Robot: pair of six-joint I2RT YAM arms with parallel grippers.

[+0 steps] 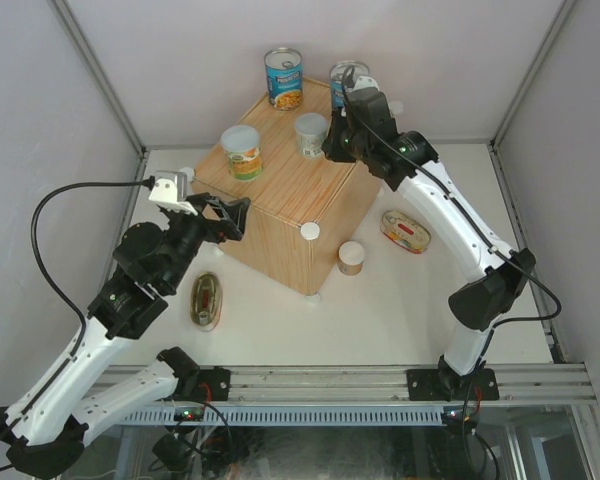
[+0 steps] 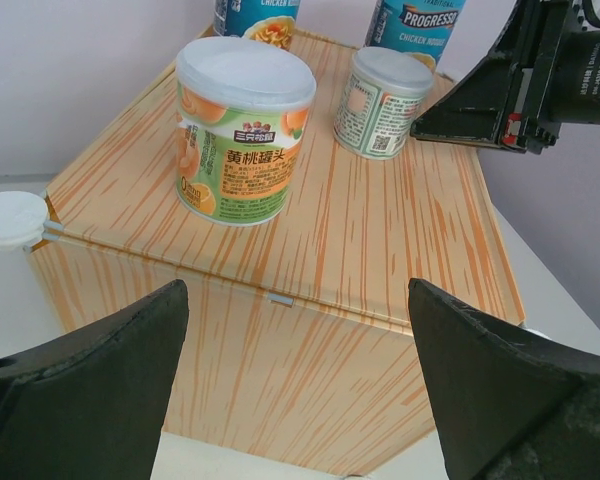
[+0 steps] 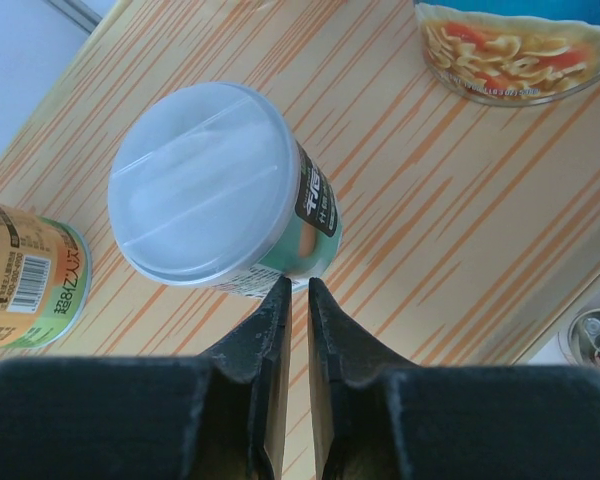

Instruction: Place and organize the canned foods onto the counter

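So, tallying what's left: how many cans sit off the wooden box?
3: a small can at the box's near corner, an oval tin right of it, a second oval tin left of the box. Others may be hidden.

**Orange Streaks, Blue Labels**

The counter (image 1: 280,205) is showing pale wood grain streaked orange, its knobs (image 1: 309,231) gleaming white. Two tall cans (image 1: 283,78) are wearing blue labels. The peach can (image 2: 242,135) is sporting an orange-and-green label under a pale lid; the green can (image 3: 200,185) is showing green beneath a whitish lid. An oval tin (image 1: 406,231) is glowing red and yellow.

Cans (image 1: 242,152) and the right arm (image 1: 420,165) crowd the counter's (image 1: 300,200) far half; its near corner lies free.
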